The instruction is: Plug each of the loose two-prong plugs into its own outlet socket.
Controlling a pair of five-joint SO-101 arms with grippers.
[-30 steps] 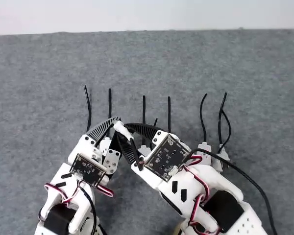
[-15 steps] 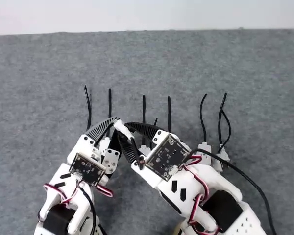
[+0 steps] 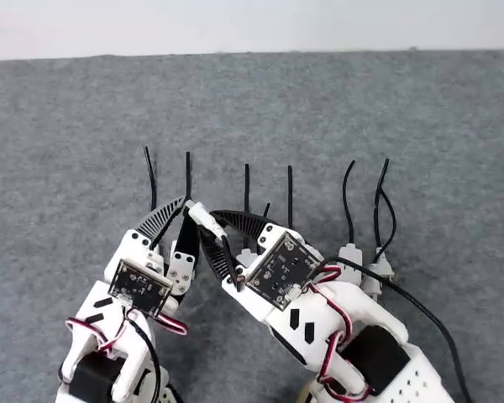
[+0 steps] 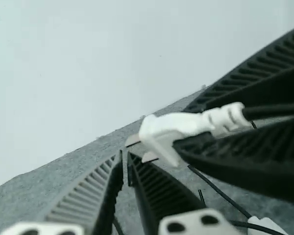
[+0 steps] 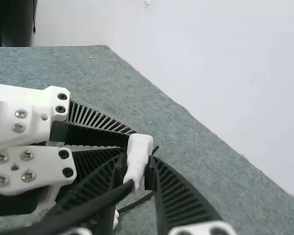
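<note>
A white two-prong plug [image 3: 199,213] with a black cord is pinched in my right gripper [image 3: 205,222], held above the mat near the middle. In the right wrist view the plug [image 5: 137,159] stands between the ribbed black fingers [image 5: 176,196] of the right gripper [image 5: 135,167]. My left gripper [image 3: 183,208] sits just left of it, fingers together and holding nothing. In the left wrist view the left gripper [image 4: 125,160] has its tips just below the plug [image 4: 171,129], whose prongs point toward them.
Grey mat [image 3: 420,126] covers the table up to a pale wall. Several black wires [image 3: 187,176] lie in a row across the middle. White connectors [image 3: 350,254] rest beside my right arm, another [image 3: 248,256] sits under it.
The left arm has moved slightly to the left, still close beside the plug. The right gripper has shifted slightly left with the plug still in it.
</note>
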